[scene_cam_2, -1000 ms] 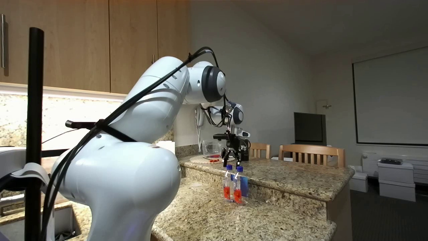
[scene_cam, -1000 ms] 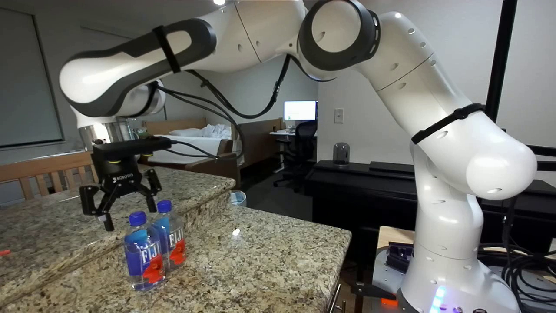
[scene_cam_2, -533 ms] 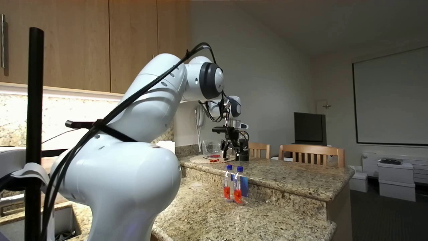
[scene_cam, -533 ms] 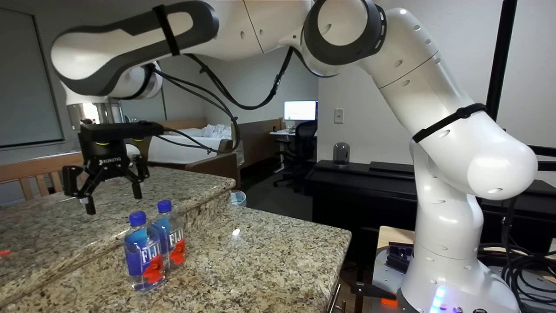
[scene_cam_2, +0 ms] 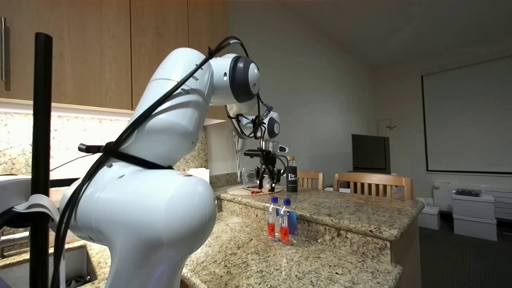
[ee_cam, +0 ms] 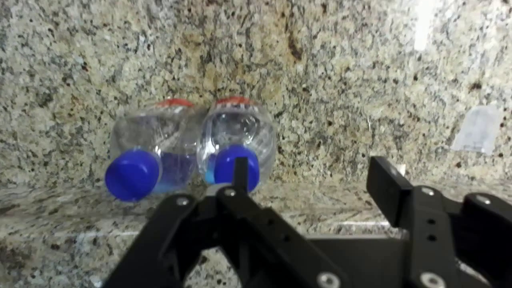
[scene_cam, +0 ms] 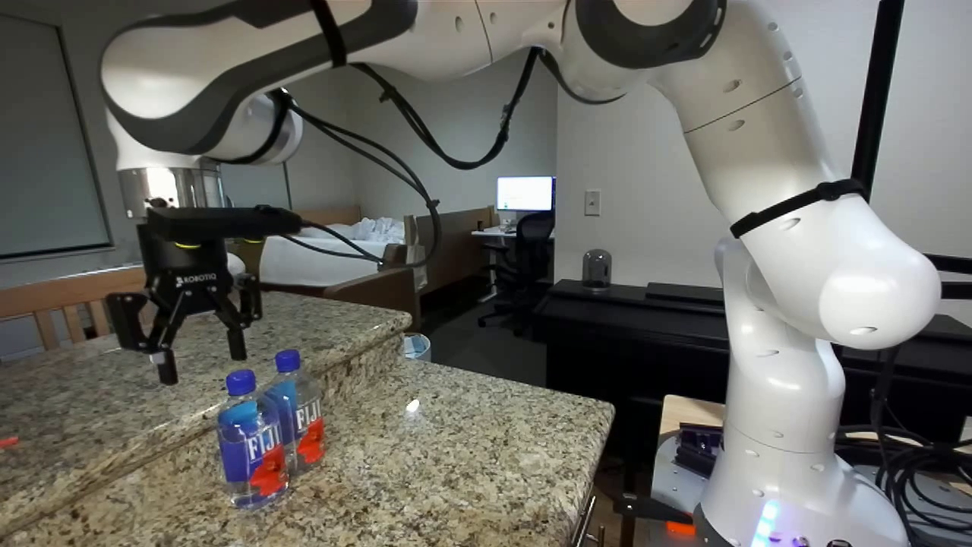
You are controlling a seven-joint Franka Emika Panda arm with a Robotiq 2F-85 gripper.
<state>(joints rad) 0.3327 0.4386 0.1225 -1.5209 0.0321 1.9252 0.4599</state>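
Observation:
Two clear water bottles with blue caps and red-and-blue labels stand upright close together on the lower granite counter (scene_cam: 471,448). In an exterior view these are the nearer bottle (scene_cam: 254,448) and the farther bottle (scene_cam: 306,418); the pair also shows in an exterior view (scene_cam_2: 284,224). My gripper (scene_cam: 202,358) is open and empty, pointing down, above and behind the bottles over the raised ledge side; it also shows in an exterior view (scene_cam_2: 267,187). In the wrist view the gripper (ee_cam: 310,176) has its left finger across one blue cap (ee_cam: 223,168); the other cap (ee_cam: 132,175) lies farther left.
A raised granite ledge (scene_cam_2: 344,206) runs behind the bottles. On it stand a dark bottle with a cork-like lid (scene_cam_2: 291,180), a round mat (scene_cam_2: 236,191) with small red items, and a clear container (scene_cam_2: 249,175). Wooden chairs (scene_cam_2: 372,184) stand behind. A translucent scrap (ee_cam: 478,130) lies on the counter.
My gripper has risen and drawn away from the bottle caps, and in an exterior view it has moved left, uncovering the dark bottle. The bottles have not moved. The gripper has begun to close but is still mostly open.

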